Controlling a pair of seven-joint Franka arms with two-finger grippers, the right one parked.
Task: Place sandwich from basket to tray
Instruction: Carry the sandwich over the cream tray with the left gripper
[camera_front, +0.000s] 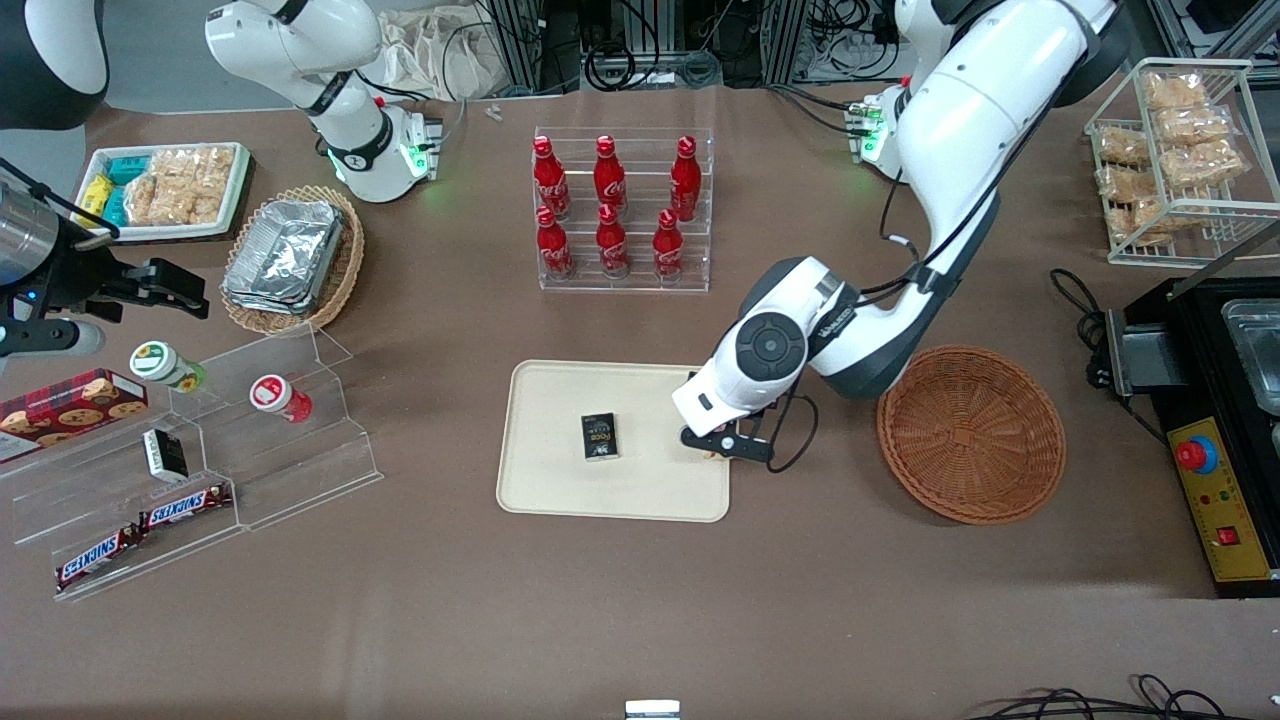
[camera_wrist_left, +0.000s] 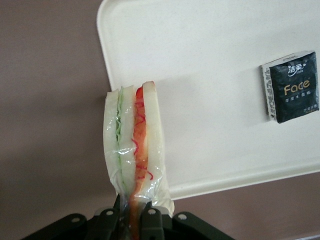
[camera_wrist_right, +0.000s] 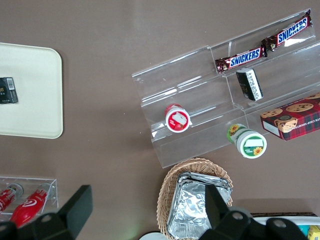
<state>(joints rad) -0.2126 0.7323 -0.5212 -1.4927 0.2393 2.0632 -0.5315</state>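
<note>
My left gripper (camera_front: 722, 447) hangs over the cream tray's (camera_front: 545, 480) edge on the basket's side, shut on the clear-wrapped sandwich (camera_wrist_left: 132, 145). The wedge shows white bread with a green layer and an orange-red layer, and it straddles the tray's (camera_wrist_left: 210, 75) rim, part over the tray and part over the brown table. In the front view only a sliver of the sandwich (camera_front: 711, 455) shows under the gripper (camera_wrist_left: 131, 220). The round reddish-brown wicker basket (camera_front: 970, 432) stands beside the tray toward the working arm's end, with nothing in it.
A small black packet (camera_front: 599, 436) lies on the tray. A clear rack of red cola bottles (camera_front: 622, 208) stands farther from the front camera than the tray. Clear stepped shelves with Snickers bars (camera_front: 150, 525) and an oval basket of foil containers (camera_front: 290, 258) lie toward the parked arm's end.
</note>
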